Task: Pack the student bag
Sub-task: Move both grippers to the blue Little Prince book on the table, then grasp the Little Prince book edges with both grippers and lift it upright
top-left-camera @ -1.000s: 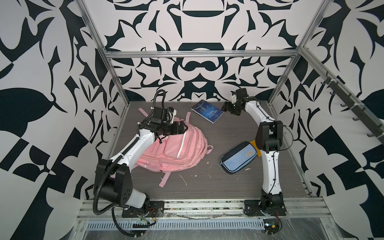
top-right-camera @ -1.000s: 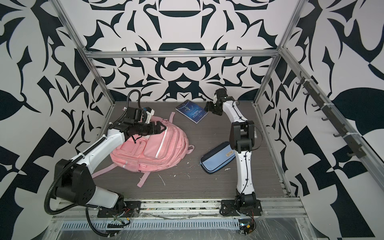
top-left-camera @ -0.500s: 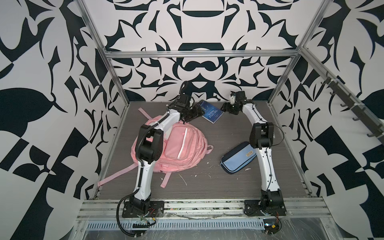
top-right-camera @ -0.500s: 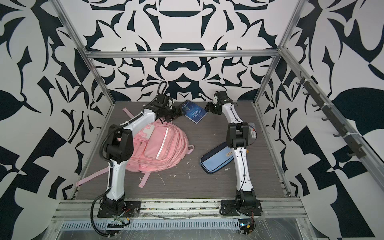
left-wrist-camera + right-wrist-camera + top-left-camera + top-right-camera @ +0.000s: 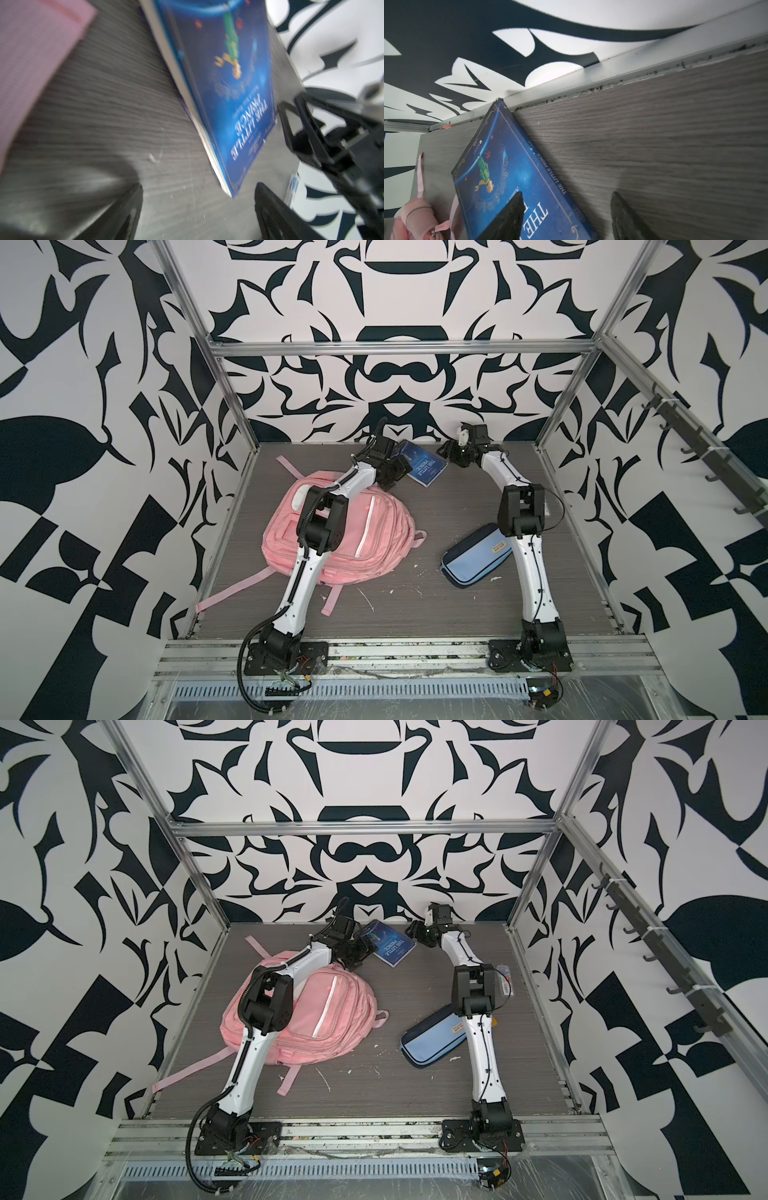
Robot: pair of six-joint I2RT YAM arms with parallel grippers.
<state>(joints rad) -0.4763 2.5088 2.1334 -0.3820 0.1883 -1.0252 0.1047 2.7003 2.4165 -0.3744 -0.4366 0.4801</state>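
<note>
The student bag (image 5: 365, 531) (image 5: 332, 1011) is a pink backpack lying flat on the left of the table, with my left arm reaching over it. A blue book (image 5: 424, 464) (image 5: 392, 946) lies near the back wall. My left gripper (image 5: 399, 470) (image 5: 199, 199) is open at the book's left side, and the book's (image 5: 234, 93) near corner lies just ahead of its fingers. My right gripper (image 5: 444, 452) (image 5: 566, 205) is open at the book's right side. One of its fingers (image 5: 512, 212) is over the cover (image 5: 500, 176), the other past the spine.
A light-blue and navy pencil case (image 5: 478, 556) (image 5: 436, 1040) lies by my right arm. A small packet (image 5: 505, 979) sits at the table's right edge. Pink straps (image 5: 232, 593) trail toward the front left. The back wall rail (image 5: 612, 68) runs close behind the book.
My left arm swung from above the bag toward the back, bringing its gripper beside the book. My right gripper moved slightly left onto the book's edge and its jaws narrowed.
</note>
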